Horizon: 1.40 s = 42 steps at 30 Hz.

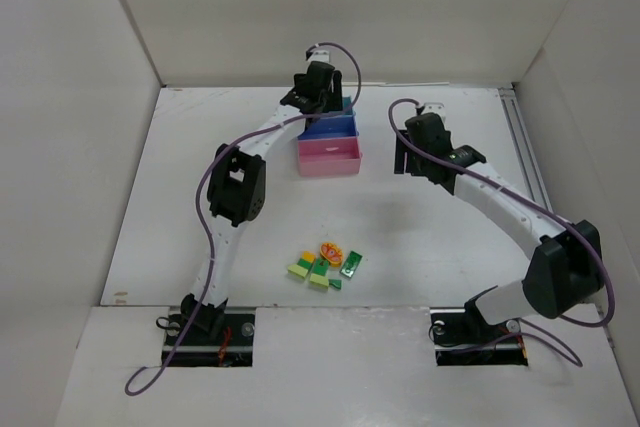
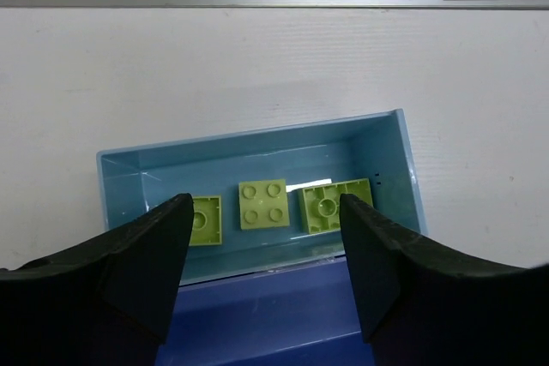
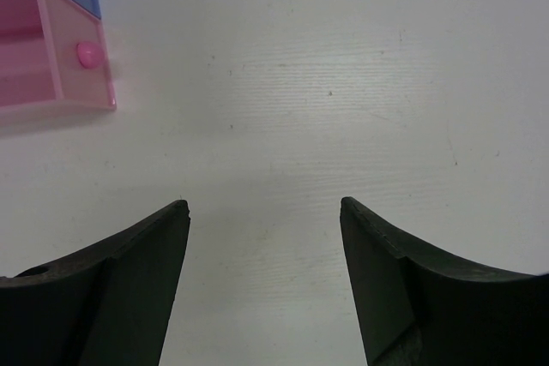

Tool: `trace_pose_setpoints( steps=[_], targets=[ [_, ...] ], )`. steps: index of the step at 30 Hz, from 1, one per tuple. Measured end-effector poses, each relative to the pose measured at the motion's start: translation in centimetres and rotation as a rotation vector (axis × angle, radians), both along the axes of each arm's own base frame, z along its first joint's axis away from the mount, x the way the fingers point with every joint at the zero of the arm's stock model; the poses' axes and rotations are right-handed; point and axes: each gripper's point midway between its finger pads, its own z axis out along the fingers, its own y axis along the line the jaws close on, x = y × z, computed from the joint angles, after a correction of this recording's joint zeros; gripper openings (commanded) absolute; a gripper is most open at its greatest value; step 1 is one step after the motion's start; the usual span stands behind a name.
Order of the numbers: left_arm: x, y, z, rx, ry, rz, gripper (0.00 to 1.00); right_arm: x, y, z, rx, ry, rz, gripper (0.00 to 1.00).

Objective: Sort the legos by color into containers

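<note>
The left gripper (image 2: 266, 212) hovers over the teal tray (image 2: 257, 152), fingers spread and empty; seen from above, it hides most of that tray. Three light green bricks (image 2: 263, 204) lie inside, the outer two partly behind the fingers. The right gripper (image 3: 264, 207), also spread and empty, hangs beside the pink tray (image 3: 34, 57), which is cut off by the picture's edge and sits two along from the teal tray. The remaining legos (image 1: 325, 267) cluster well apart from the teal tray, toward the arm bases, too small to count.

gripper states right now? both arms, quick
Left gripper: open, empty, over the teal tray.
Right gripper: open, empty, over the table.
</note>
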Motion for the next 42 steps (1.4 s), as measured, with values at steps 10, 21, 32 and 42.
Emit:
trace_pose_setpoints(
  steps=[10, 21, 32, 42],
  targets=[
    [-1.8, 0.5, 0.1, -0.007, 0.038, -0.012, 1.00, -2.1, 2.2, -0.8, -0.040, 0.055, 0.095, 0.76],
    [-18.3, 8.3, 11.4, -0.251, -0.013, 0.097, 1.00, -11.9, 11.7, -6.6, 0.059, 0.269, 0.360, 0.72],
    [-29.9, 12.0, 7.2, -0.349, 0.098, 0.134, 1.00, -18.0, 14.0, -11.6, 0.088, 0.457, 0.332, 0.74],
    [-31.8, 11.9, 8.1, -0.389, 0.103, 0.089, 1.00, -19.5, 14.7, -13.7, 0.130, 0.529, 0.213, 0.74]
  ],
)
